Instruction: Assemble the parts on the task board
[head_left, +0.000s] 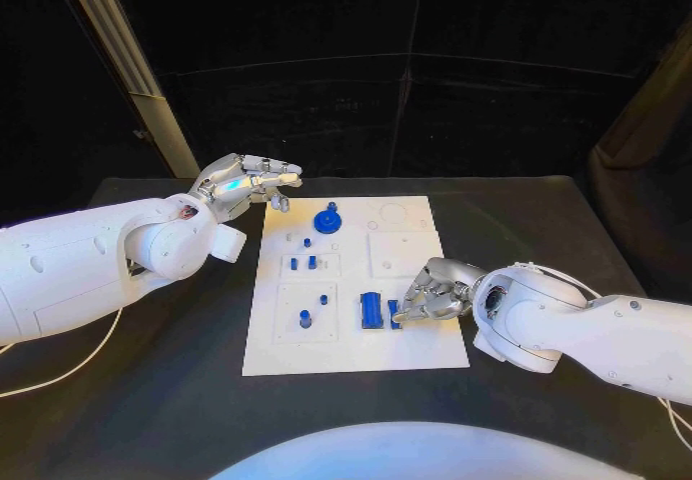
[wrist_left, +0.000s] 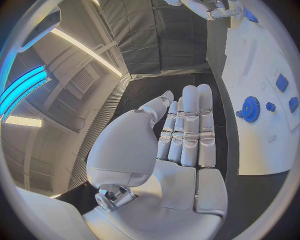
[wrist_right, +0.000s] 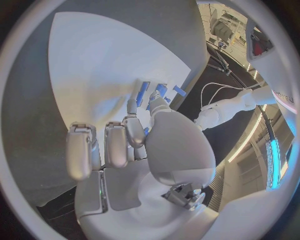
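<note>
The left hand (head_left: 248, 182) is held above the black table (head_left: 159, 400) just off the far left corner of the task board (head_left: 433, 345). In the left wrist view its fingers (wrist_left: 190, 125) are seen stretched out straight and close together, with the thumb lying alongside them; nothing is held, and no part is touched.

The right hand (head_left: 433, 290) is held over the near right area of the board. Its fingers (wrist_right: 115, 142) are curled downward, and the thumb and one fingertip are brought together at a small blue upright part (head_left: 394, 314). Contact with that part is suggested in the head view, but whether it is actually pinched cannot be told, though the thumb tip and one fingertip are seen beside it in the right wrist view.

Just beside that part, on its left, a larger blue block (head_left: 371, 310) stands on the board. A blue gear (head_left: 329, 218) is seen near the board's far edge, close to the left hand but apart from it. Two short blue pegs (head_left: 302, 264) stand side by side in the left column, and a small blue pin (head_left: 304, 319) lies in a recess nearer the front. Further small blue pieces are scattered between these, too small to be named.

The board's far right area carries shallow outlined recesses (head_left: 392, 252) with nothing blue in them. Bare black table is seen along the board's left edge, along its near edge and to its far right.
</note>
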